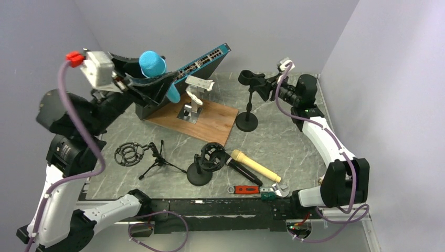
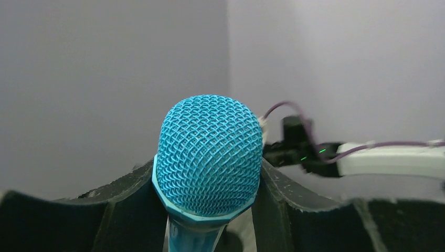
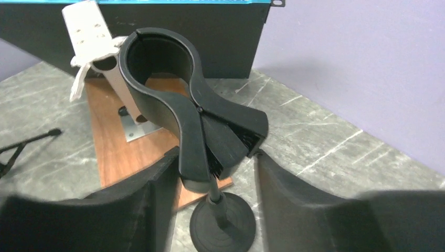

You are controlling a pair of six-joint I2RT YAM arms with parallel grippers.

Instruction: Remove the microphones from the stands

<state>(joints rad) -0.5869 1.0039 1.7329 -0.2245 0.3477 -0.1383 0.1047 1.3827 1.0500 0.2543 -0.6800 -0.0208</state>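
The microphone [image 1: 152, 64] has a bright blue mesh head and a blue body. My left gripper [image 1: 160, 79] is shut on it and holds it high over the back left of the table. In the left wrist view the microphone head [image 2: 209, 157] sits between the two black fingers [image 2: 294, 199]. The black stand [image 1: 247, 105] stands on its round base at the back right, and its clip [image 3: 173, 94] is empty with its ring closed. My right gripper [image 3: 216, 157] is open, its fingers flanking the clip's levers, and the right finger just brushes one lever.
A blue-topped network switch [image 1: 204, 60] leans at the back. In front of it lies a wooden board [image 1: 210, 123] with a white bracket [image 1: 197, 89]. Nearer are a shock mount on a small tripod [image 1: 131, 154], a second stand [image 1: 204, 168], a beige-handled microphone [image 1: 254, 167] and a red-handled wrench [image 1: 252, 189].
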